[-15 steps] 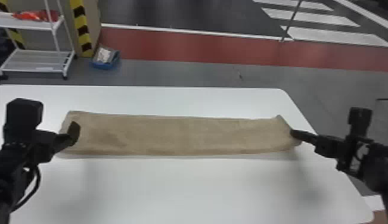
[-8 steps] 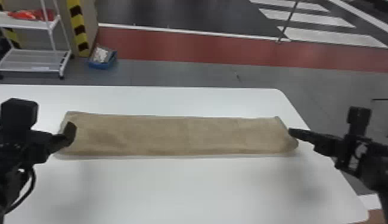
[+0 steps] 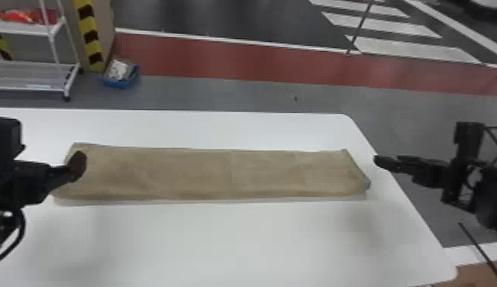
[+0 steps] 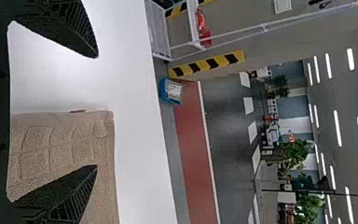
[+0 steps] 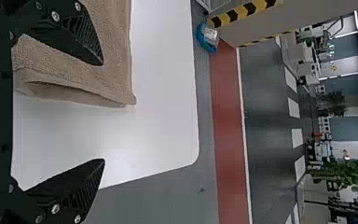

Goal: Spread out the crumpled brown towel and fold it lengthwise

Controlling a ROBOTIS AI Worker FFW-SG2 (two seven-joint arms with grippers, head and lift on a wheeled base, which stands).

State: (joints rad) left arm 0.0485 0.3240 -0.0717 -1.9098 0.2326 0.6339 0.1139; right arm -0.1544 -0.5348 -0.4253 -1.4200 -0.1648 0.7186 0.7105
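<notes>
In the head view my left gripper (image 3: 77, 166) is over the left end of the brown towel (image 3: 220, 173), and my right gripper (image 3: 384, 162) is just off its right end, near the table's right edge. The towel lies flat as a long folded strip running left to right. In the left wrist view my left gripper (image 4: 97, 112) stands open, with the towel's end (image 4: 65, 144) partly behind one finger. My right gripper (image 5: 103, 112) is open too in the right wrist view, where the towel's folded end (image 5: 74, 86) shows its layers between the spread fingers.
The white table (image 3: 220, 244) extends in front of and behind the towel, with a rounded far right corner. Beyond it on the floor are a blue bin (image 3: 119, 78) and a white rack (image 3: 33, 74). A striped post (image 3: 90, 38) stands by the rack.
My right gripper has drawn back to the right, off the towel's end. The left gripper has shifted slightly left. The towel appears unmoved apart from its right end, now uncovered.
</notes>
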